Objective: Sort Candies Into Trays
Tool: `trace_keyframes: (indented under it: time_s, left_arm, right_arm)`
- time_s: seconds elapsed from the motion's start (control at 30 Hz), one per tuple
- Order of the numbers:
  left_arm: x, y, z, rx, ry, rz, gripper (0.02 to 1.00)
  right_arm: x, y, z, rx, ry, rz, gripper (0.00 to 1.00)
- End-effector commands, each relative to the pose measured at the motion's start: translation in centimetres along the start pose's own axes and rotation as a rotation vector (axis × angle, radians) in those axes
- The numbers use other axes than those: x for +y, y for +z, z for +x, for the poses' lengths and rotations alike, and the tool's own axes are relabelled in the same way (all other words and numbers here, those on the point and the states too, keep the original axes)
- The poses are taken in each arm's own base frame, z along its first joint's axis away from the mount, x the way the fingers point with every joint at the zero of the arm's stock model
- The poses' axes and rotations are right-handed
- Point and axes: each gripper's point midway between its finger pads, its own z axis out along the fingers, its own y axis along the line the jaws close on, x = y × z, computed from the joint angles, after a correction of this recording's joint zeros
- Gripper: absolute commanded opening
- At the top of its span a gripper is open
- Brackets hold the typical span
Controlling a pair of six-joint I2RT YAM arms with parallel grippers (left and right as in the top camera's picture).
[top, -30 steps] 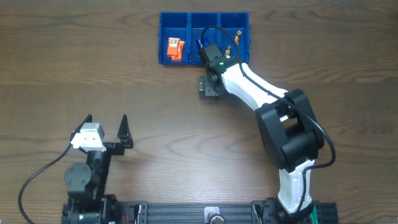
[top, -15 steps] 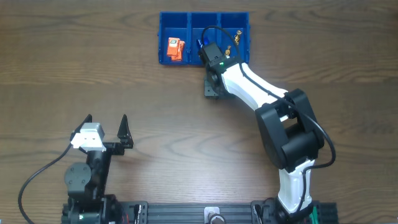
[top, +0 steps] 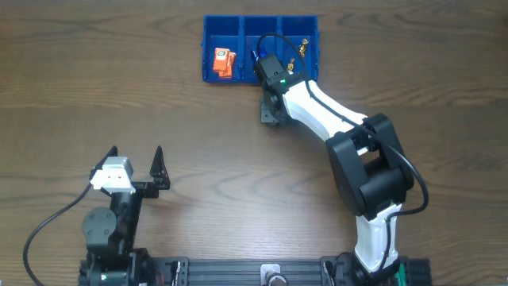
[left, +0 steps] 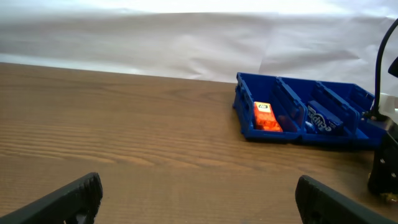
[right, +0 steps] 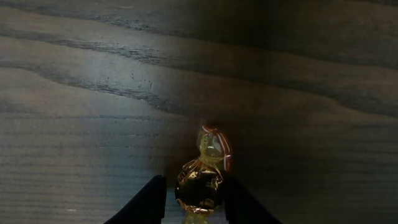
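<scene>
A blue tray (top: 260, 22) with three compartments stands at the far middle of the table. Orange candies (top: 223, 63) lie in its left compartment, a blue-wrapped candy (left: 319, 116) in the middle one and gold candies (top: 303, 49) in the right one. Just in front of the tray, my right gripper (top: 270, 114) is down at the tabletop. In its wrist view a gold-wrapped candy (right: 203, 176) sits between the fingers, which press on both of its sides. My left gripper (top: 136, 159) stands open near its base at the lower left, holding nothing.
Bare wooden table (top: 119, 87) spreads to the left of the tray and between the two arms. The right arm (top: 333, 119) stretches diagonally from the lower right up to the tray's front edge. A white backdrop (left: 186, 43) closes the table's far side.
The right gripper's fingers have come together around the gold candy on the table. The left arm has not moved.
</scene>
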Motion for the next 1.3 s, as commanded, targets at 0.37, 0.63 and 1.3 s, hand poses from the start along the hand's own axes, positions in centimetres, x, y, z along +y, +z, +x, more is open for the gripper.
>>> trace_keyframes:
  time_s: [0.37,0.63,1.3]
  left_arm:
    - [-0.2,0.1,1.6,0.048,0.002,0.017,0.998]
    - [-0.2,0.1,1.6,0.048,0.002,0.017,0.998]
    - [-0.2,0.1,1.6,0.048,0.002,0.017,0.998]
  right_arm:
    - [-0.1,0.8,0.3,0.011,0.002,0.012,0.209]
    - [0.2,0.5,-0.3,-0.014,0.004,0.0,0.145]
    - [-5.4,-14.2,-13.7,-0.635,0.076,0.044,0.117]
